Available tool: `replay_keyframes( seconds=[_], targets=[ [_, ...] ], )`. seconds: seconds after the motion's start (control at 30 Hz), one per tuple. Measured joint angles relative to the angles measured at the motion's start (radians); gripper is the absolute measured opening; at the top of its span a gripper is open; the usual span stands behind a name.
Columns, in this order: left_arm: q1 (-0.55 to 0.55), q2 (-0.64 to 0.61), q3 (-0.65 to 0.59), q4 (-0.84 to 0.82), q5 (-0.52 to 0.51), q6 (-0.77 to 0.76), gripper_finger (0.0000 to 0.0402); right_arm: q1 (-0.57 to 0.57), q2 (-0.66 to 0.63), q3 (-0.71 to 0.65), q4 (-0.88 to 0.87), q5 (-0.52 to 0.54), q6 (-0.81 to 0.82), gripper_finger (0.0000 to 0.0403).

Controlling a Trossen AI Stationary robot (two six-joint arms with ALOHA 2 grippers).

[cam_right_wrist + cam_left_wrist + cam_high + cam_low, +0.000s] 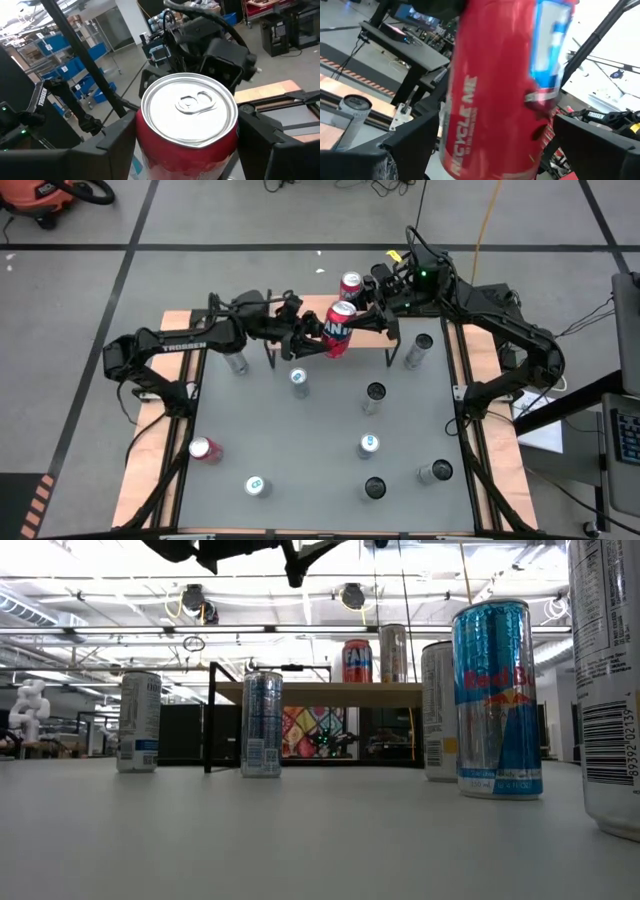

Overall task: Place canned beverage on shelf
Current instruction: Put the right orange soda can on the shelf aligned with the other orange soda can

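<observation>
Nearest you on the grey worktop (300, 440), a red can (205, 449) stands upright at the left. A blue-and-silver Red Bull can (497, 700) stands upright close to the low camera. Further in, several slim silver cans stand well apart; one of them (262, 725) is just in front of the shelf (300, 692).

Above the shelf's front edge, both arms meet at the tilted red beverage can (338, 330), which is off the worktop. Your right pincer (354, 320) grips that can below its lid, one finger on each side. Your left pincer (318, 330) stands wide, its fingers flanking the same can. I cannot tell whether they press it.

At the far side, a red Fanta can (357, 660) stands upright on the shelf's wooden top.
</observation>
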Motion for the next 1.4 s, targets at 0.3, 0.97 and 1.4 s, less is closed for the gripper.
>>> replay_keyframes(
  seconds=[0.3, 0.97, 1.4],
  targets=[
    [-0.003, 0.003, 0.000, -0.016, 0.020, 0.051, 0.0393, 0.000, 0.003, 0.000, 0.000, -0.001, -0.001, 0.0240],
    [-0.011, 0.003, 0.000, -0.044, -0.007, 0.088, 0.0298, 0.005, 0.001, 0.002, -0.009, 0.035, -0.014, 0.0240],
    [-0.009, 0.003, -0.001, -0.054, 0.007, 0.072, 0.0294, 0.020, 0.001, 0.002, -0.053, 0.117, -0.014, 0.0302]
  ],
)
